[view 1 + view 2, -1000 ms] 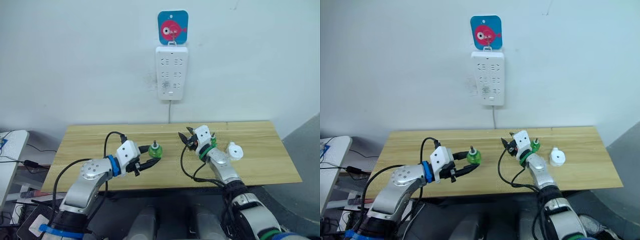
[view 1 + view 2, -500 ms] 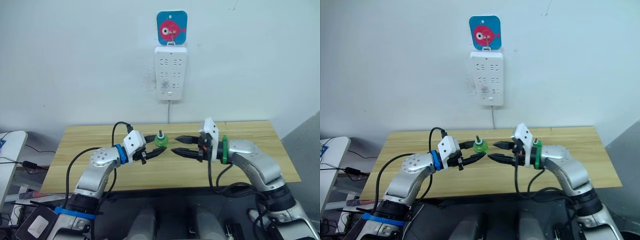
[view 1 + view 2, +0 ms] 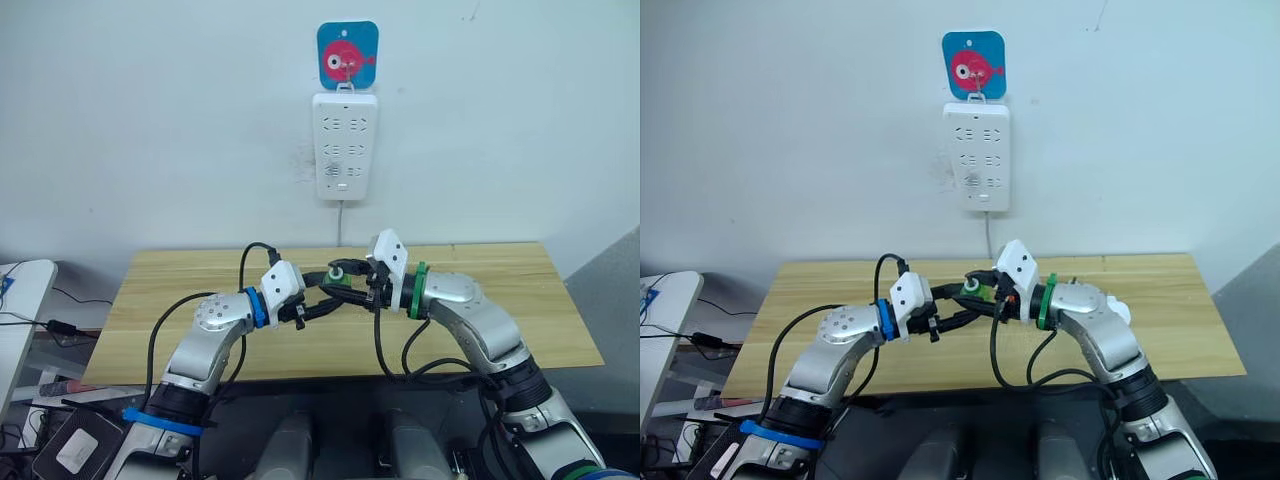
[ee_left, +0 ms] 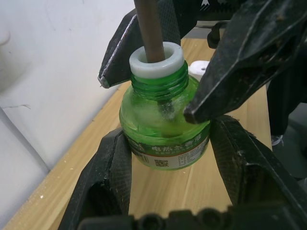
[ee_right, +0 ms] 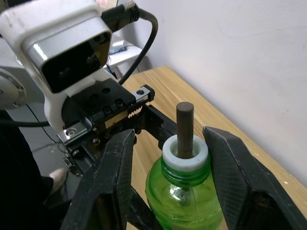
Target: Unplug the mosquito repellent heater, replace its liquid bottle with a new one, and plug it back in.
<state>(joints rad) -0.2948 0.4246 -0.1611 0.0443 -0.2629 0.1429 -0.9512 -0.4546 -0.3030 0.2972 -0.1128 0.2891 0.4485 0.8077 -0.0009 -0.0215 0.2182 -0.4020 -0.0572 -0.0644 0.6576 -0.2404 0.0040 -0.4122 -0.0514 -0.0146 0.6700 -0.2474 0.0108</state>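
A green liquid bottle [image 4: 165, 129] with a white collar and a brown wick hangs above the wooden table [image 3: 180, 280]. My left gripper [image 4: 168, 153] is shut on its body from both sides. My right gripper [image 5: 184, 158] comes from the opposite side, open, with one finger on each side of the bottle's neck [image 5: 185, 154]. In the head views both grippers meet at the bottle [image 3: 337, 272] over the table's middle. A bit of white plastic [image 4: 199, 69] lies on the table behind the bottle; I cannot tell whether it is the mosquito repellent heater.
A tall white power strip [image 3: 344, 145] hangs on the wall under a blue tag with a red fish [image 3: 346, 55], its cord running down behind the table. A white side table [image 3: 25, 290] with cables stands at the far left.
My right gripper has swung left from the table's right side to the bottle and now straddles its neck. My left gripper has carried the bottle up and to the right.
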